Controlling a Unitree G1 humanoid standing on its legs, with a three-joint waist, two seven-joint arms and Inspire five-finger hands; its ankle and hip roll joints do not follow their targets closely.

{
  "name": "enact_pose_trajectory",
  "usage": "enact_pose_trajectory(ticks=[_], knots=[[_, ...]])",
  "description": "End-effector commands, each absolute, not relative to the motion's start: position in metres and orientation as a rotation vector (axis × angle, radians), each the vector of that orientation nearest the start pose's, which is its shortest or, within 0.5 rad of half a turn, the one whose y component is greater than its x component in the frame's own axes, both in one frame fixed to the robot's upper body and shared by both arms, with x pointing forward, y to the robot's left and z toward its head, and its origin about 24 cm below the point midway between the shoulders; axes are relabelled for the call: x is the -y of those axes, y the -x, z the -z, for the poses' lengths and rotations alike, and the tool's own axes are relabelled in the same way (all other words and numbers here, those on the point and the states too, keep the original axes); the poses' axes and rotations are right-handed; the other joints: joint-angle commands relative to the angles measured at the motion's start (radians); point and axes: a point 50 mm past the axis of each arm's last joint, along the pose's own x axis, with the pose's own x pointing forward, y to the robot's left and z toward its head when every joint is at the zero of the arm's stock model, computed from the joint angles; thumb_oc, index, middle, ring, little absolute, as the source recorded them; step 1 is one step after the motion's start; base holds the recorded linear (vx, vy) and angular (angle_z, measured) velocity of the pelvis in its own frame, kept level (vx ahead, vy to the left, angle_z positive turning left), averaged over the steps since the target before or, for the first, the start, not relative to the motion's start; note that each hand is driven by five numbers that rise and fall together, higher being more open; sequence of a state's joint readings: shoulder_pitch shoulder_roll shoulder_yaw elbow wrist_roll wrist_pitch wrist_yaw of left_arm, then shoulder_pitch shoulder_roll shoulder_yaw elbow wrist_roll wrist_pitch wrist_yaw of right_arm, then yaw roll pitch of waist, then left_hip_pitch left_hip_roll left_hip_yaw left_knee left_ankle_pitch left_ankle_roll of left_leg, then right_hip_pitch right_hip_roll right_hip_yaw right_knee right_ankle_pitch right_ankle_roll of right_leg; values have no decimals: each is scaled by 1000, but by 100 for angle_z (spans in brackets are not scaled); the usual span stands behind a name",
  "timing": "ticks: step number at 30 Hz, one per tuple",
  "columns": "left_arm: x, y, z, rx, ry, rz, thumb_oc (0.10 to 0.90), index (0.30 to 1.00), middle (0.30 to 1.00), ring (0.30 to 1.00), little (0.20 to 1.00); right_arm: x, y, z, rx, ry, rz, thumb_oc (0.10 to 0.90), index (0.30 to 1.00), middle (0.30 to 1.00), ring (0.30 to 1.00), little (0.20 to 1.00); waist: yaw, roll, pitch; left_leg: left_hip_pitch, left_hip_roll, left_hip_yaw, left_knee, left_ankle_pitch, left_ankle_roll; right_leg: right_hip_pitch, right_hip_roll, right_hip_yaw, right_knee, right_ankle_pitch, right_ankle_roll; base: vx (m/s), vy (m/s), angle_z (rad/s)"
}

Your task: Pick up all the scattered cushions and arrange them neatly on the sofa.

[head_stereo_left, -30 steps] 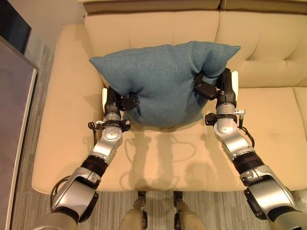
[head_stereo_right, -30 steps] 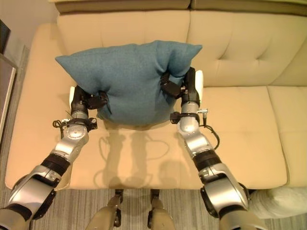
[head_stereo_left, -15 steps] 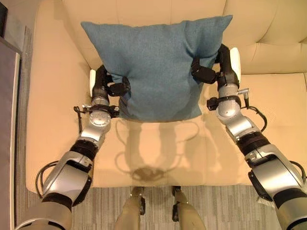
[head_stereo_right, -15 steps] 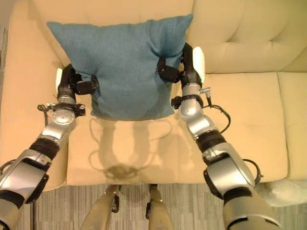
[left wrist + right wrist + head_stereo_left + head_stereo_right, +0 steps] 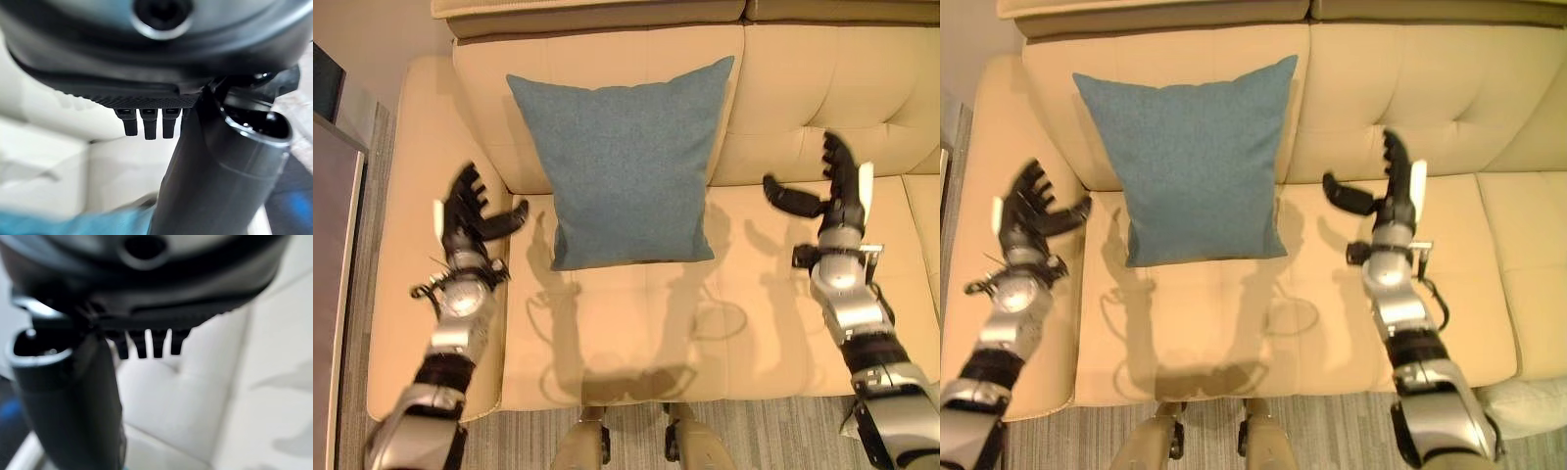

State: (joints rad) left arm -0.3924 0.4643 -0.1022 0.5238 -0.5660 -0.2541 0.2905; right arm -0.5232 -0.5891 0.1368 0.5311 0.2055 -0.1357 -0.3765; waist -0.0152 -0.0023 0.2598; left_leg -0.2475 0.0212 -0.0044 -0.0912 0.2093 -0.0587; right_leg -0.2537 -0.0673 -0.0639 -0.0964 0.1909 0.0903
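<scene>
The teal cushion (image 5: 622, 166) was propped upright against the backrest of the cream sofa (image 5: 822, 78), in the upper middle of the frame, with its bottom edge sitting on the seat. It looked like a plain square of woven fabric, corners a bit pointy, top right corner reaching up near the seam between the two back sections.

Both hands were off it. The left hand (image 5: 468, 217) was seen at the left of the frame over the sofa's armrest side, fingers spread and thumb sticking out toward the cushion, nothing held. The right hand (image 5: 832, 191) was at the right, above the seat, fingers straight up and thumb pointing left, also spread and holding nothing. A clear gap of bare seat was left between each hand and the cushion.

In the left wrist view a blurry strip of teal (image 5: 73, 223) could be made out past the straight fingers (image 5: 146, 125), which the head views didn't give from that angle. In the right wrist view the fingers (image 5: 146, 345) were seen straight too, with just pale sofa upholstery behind them.

Plenty of open seat was left in front of the cushion and across the whole right half of the sofa. In the left eye view a grey cabinet edge (image 5: 337, 225) and striped floor (image 5: 357, 392) ran along the far left.
</scene>
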Motion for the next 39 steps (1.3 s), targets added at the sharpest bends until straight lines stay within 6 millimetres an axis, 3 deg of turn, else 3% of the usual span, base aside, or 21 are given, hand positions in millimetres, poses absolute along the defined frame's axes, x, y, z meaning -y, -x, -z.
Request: enact_pose_trajectory(ticks=[1, 2, 3, 4, 6, 7, 8, 10, 17, 18, 20, 22, 25, 32, 36, 38, 39], knots=[[-259, -292, -45, 42, -45, -282, 800, 900, 900, 900, 900, 266, -308, -84, 131, 447, 293, 800, 900, 900, 900, 900, 4, -33, -150, 39, -3, 12, 4, -135, -16, 93, -25, -15, 18, -149, 26, -9, -74, -4], [-259, -292, -44, 40, -45, -281, 800, 900, 900, 900, 900, 266, -307, -84, 129, 447, 293, 800, 900, 900, 900, 900, 4, -33, -149, 41, -3, 12, 4, -136, -16, 96, -25, -15, 17, -149, 26, -18, -75, 0], [-258, -283, -30, -17, -50, -272, 800, 900, 900, 900, 900, 265, -301, -72, 91, 445, 275, 800, 900, 900, 900, 900, 2, -33, -151, 51, -1, 14, 4, -136, -16, 109, -22, -16, 22, -156, 24, -38, -57, 3], [-264, -259, -1, -140, -93, -262, 800, 900, 900, 900, 900, 268, -282, -43, -15, 460, 248, 800, 900, 900, 900, 900, -4, -31, -154, 77, 6, 15, 4, -137, -16, 131, -20, -21, 39, -168, 21, -52, -76, 2], [-267, -238, 23, -251, -102, -256, 800, 900, 900, 900, 900, 270, -266, -20, -114, 492, 223, 800, 900, 900, 900, 900, -7, -28, -162, 92, 12, 17, 4, -136, -16, 146, -16, -25, 48, -177, 19, -41, -56, -1], [-267, -237, 24, -251, -102, -256, 800, 900, 900, 900, 900, 269, -266, -19, -115, 492, 223, 800, 900, 900, 900, 900, -7, -28, -162, 93, 12, 17, 4, -137, -17, 147, -16, -25, 47, -177, 19, -38, -53, -2], [-270, -215, 50, -390, -164, -237, 800, 900, 900, 900, 900, 271, -249, 7, -228, 494, 202, 800, 900, 900, 900, 900, -11, -24, -172, 111, 19, 17, 4, -136, -17, 161, -11, -26, 54, -183, 15, -49, -61, -1], [-272, -190, 76, -535, -186, -241, 800, 900, 900, 900, 900, 269, -233, 32, -338, 486, 177, 800, 900, 900, 900, 900, -11, -22, -179, 128, 25, 18, 4, -135, -18, 180, -2, -26, 52, -189, 11, -58, -84, 0], [-269, -128, 129, -885, -229, -269, 800, 900, 900, 900, 900, 267, -195, 84, -603, 493, 146, 800, 900, 900, 900, 900, -7, -32, -168, 132, 50, 15, 80, -133, -32, 238, 25, -32, 17, -203, -12, -83, -92, 3], [-268, -126, 132, -904, -235, -267, 800, 900, 900, 900, 900, 268, -192, 88, -632, 505, 139, 800, 900, 900, 900, 900, -7, -37, -160, 116, 49, 11, 124, -143, -34, 240, 22, -34, 17, -202, -15, -200, -64, 9], [-261, -120, 139, -952, -222, -256, 800, 900, 900, 900, 900, 268, -183, 99, -708, 511, 136, 800, 900, 900, 900, 900, -1, -61, -142, 117, 9, -9, 235, -236, -25, 233, 0, -31, 24, -182, -18, -242, -17, 5], [-251, -121, 142, -964, -207, -233, 800, 900, 900, 900, 900, 268, -175, 109, -784, 519, 127, 800, 900, 900, 900, 900, -4, -70, -142, 165, -67, -108, 337, -334, 1, 199, -2, 5, 33, -149, -9, -233, 88, -20], [-243, -125, 142, -950, -205, -194, 800, 900, 900, 900, 900, 270, -166, 116, -843, 518, 135, 800, 900, 900, 900, 900, -18, -55, -151, 226, -101, -149, 288, -373, 19, 154, 4, 28, 60, -125, 0, -131, 143, -44], [-244, -131, 142, -955, -254, -174, 800, 900, 900, 900, 900, 264, -159, 127, -937, 559, 118, 800, 900, 900, 900, 900, -18, -59, -133, 222, -147, -140, 189, -348, 61, 32, -37, 21, 59, -36, 60, -202, 156, -25], [-251, -120, 145, -1010, -273, -184, 800, 900, 900, 900, 900, 262, -156, 130, -969, 561, 114, 800, 900, 900, 900, 900, -6, -60, -122, 230, -142, -112, 148, -321, 73, 10, -45, -5, 67, -34, 67, -148, 82, -39], [-258, -114, 146, -1041, -290, -203, 800, 900, 900, 900, 900, 261, -153, 133, -989, 569, 108, 800, 900, 900, 900, 900, 8, -50, -106, 216, -128, -91, 129, -285, 82, 8, -53, -69, 138, -76, 60, -218, 25, -45], [-258, -114, 146, -1041, -290, -203, 800, 900, 900, 900, 900, 261, -153, 133, -989, 569, 108, 800, 900, 900, 900, 900, 9, -50, -105, 217, -128, -91, 129, -285, 82, 8, -53, -69, 139, -78, 60, -199, 21, -59]])
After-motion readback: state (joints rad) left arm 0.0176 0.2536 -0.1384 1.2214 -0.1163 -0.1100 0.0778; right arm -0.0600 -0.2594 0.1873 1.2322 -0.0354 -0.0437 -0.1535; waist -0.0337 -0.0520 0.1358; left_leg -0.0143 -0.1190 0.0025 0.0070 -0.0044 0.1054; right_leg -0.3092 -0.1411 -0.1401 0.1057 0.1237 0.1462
